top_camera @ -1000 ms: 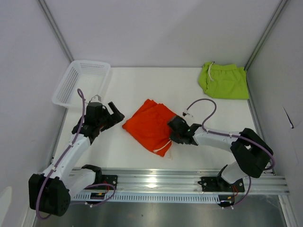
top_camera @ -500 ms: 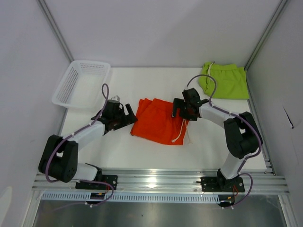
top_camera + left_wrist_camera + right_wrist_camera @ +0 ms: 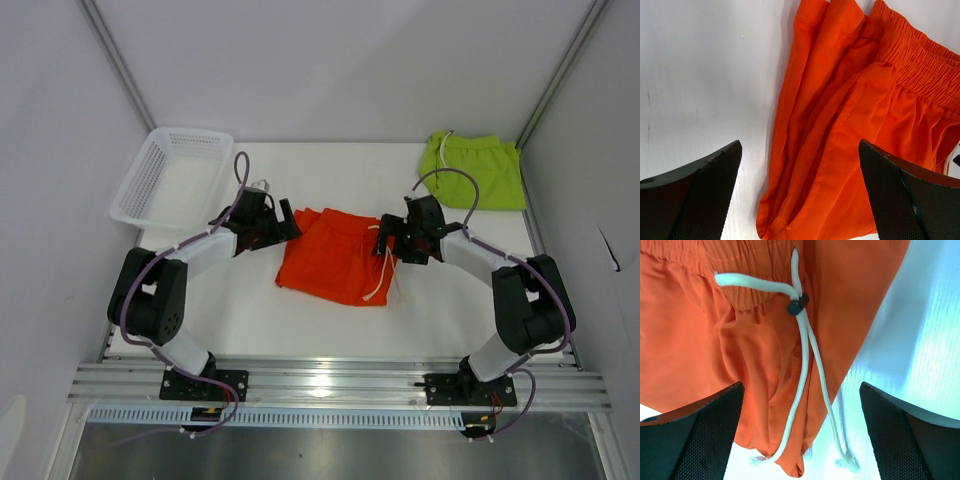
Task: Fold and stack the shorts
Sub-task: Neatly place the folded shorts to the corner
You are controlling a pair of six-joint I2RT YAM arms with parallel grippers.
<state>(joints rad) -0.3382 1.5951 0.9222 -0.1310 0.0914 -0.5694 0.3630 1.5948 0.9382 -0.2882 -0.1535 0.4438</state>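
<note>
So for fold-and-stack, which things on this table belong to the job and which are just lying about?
Belongs to the job:
- orange shorts, lying mid-table between the two arms
- lime green shorts, at the far right corner

Just lying about:
- white mesh basket, at the far left corner; nothing shows in it

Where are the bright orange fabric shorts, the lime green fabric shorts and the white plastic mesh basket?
orange fabric shorts (image 3: 335, 262): top external view, cloth's middle.
green fabric shorts (image 3: 480, 175): top external view, cloth's middle.
white mesh basket (image 3: 140, 180): top external view, left wall.
</note>
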